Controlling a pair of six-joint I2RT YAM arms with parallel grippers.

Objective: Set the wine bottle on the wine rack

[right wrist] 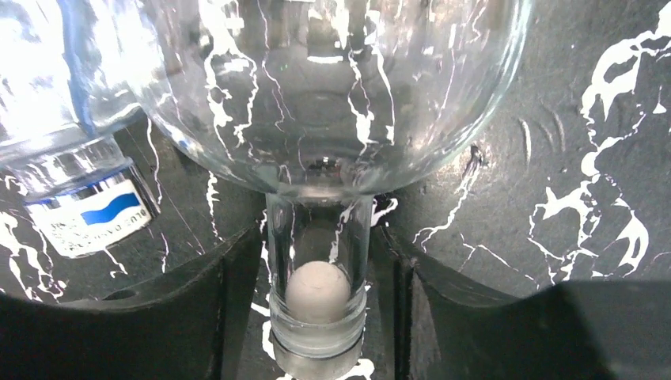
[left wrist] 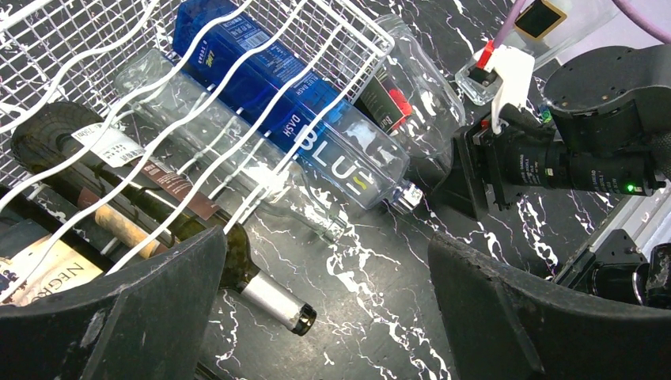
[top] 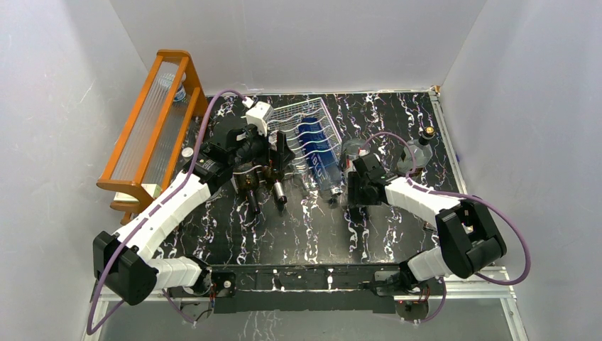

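Observation:
A clear glass wine bottle [right wrist: 324,95] lies on its side at the right edge of the silver wire wine rack [top: 302,114]; whether it rests on the wires I cannot tell. Its neck, with a pale stopper inside, points toward my right gripper [right wrist: 320,265]. That gripper's jaws stand around the neck with a thin gap on each side, so it is open. In the left wrist view the same bottle [left wrist: 415,87] shows a red and black label. My left gripper [left wrist: 324,261] hangs wide open over the table at the rack's front edge, holding nothing.
The rack [left wrist: 348,24] holds a blue bottle [left wrist: 316,127], a clear bottle [left wrist: 229,150] and a dark wine bottle [left wrist: 269,301], necks pointing forward. An orange wooden shelf [top: 152,121] stands at the back left. A round clear bottle [top: 419,153] stands at the back right.

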